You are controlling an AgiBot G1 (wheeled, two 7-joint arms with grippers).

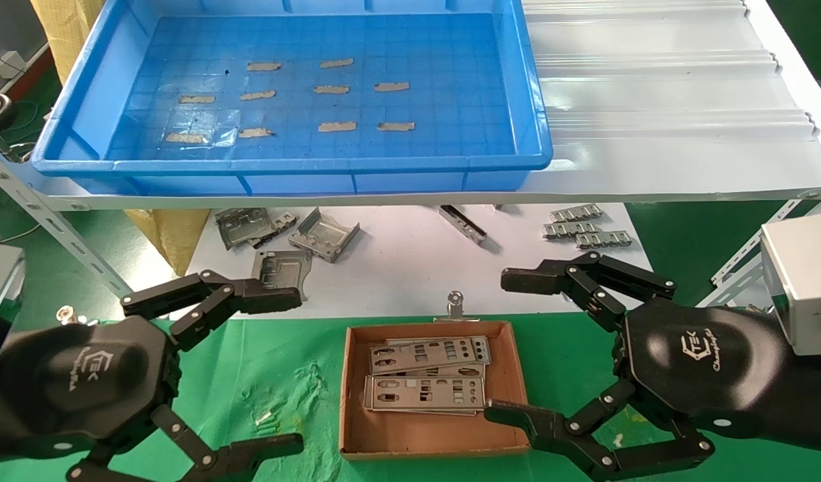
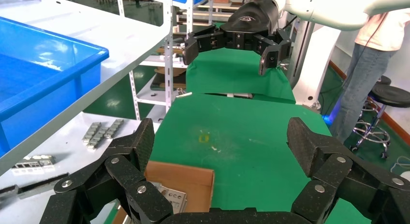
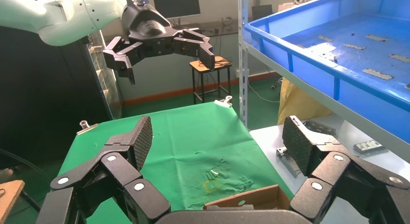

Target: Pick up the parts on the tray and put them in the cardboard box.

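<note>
A: Tray [image 1: 82,144] status?
B: Bare, only tape strips; parts [image 1: 427,375] stacked in the cardboard box [image 1: 356,415], near centre

A: Tools?
B: My left tool [image 1: 276,368] and right tool [image 1: 510,345] spread wide, holding nothing, flanking box; looks done

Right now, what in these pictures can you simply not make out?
- Number of parts in the cardboard box: stacked, lower ones covered, head view.
- Box interior, both wrist views: cut off by each view's own gripper.
- Tray far wall: cropped at the head view's edge.
</note>
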